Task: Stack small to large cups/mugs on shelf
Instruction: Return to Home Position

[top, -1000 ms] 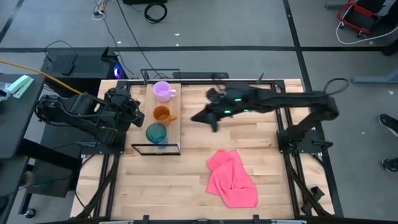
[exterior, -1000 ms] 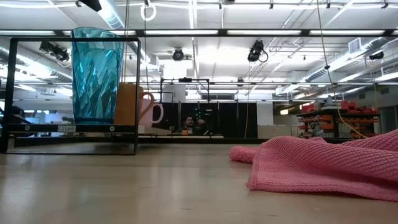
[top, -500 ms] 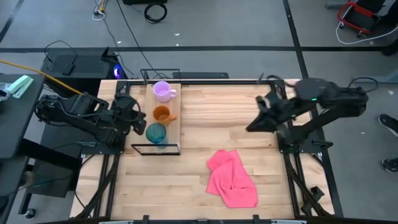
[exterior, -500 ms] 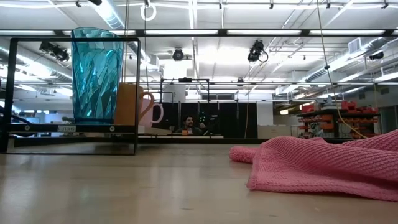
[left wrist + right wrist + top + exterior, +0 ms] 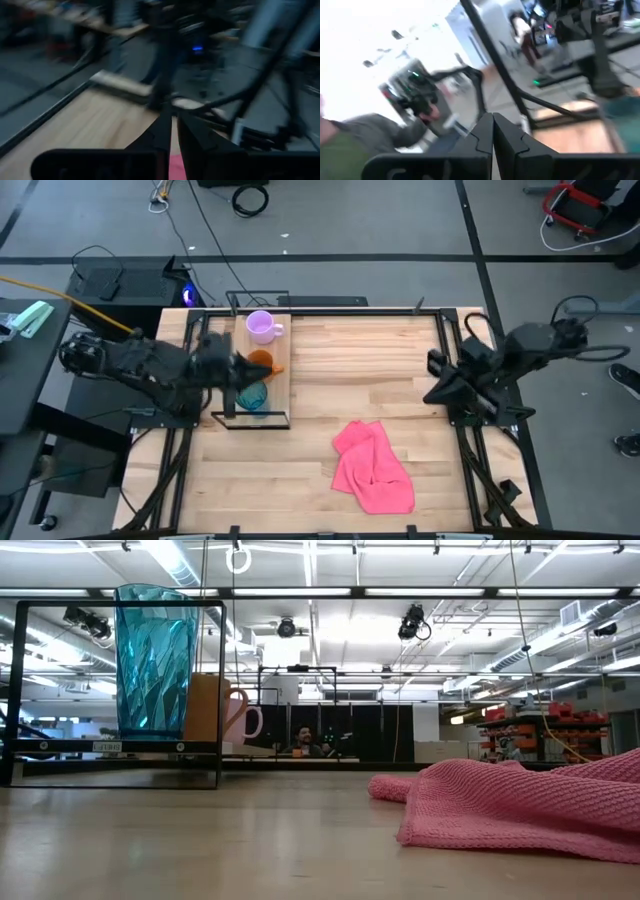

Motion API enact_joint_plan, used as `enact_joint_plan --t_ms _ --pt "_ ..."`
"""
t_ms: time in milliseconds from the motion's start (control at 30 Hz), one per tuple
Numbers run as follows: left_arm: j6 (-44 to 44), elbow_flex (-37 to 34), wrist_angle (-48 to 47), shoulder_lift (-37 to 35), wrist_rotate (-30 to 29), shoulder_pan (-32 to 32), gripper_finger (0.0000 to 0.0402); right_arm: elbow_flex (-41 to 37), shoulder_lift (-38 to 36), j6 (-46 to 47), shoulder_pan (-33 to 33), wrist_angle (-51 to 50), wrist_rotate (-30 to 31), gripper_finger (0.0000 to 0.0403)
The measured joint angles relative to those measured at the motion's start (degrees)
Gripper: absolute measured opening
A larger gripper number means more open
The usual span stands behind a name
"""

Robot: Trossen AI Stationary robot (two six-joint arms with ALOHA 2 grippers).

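Holding nothing right now: my left gripper [image 5: 173,121] hangs over the shelf's [image 5: 283,345] left edge with its fingers nearly together. My right gripper [image 5: 492,118] sits folded at the table's [image 5: 340,350] right side, pinched closed too. The purple mug [image 5: 262,326], orange mug [image 5: 265,362] and teal cup [image 5: 250,396] stand in a row on the shelf, with the pink cloth [image 5: 373,465] well apart.

Left pincer [image 5: 228,370] blurred, partly hiding orange mug [image 5: 263,360], teal cup [image 5: 252,397].
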Motion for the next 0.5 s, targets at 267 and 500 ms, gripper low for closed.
enact_joint_plan --t_ms 267,500 --pt "6.5 -15.9 22.7 -0.3 4.1 -2.8 0.0031 -20.4 -5.7 2.1 2.3 28.8 0.0 0.0016" --pt "5.5 -27.1 27.7 -10.9 4.0 -0.2 0.004 -26.5 -14.2 1.7 0.6 31.0 0.8 0.0016"
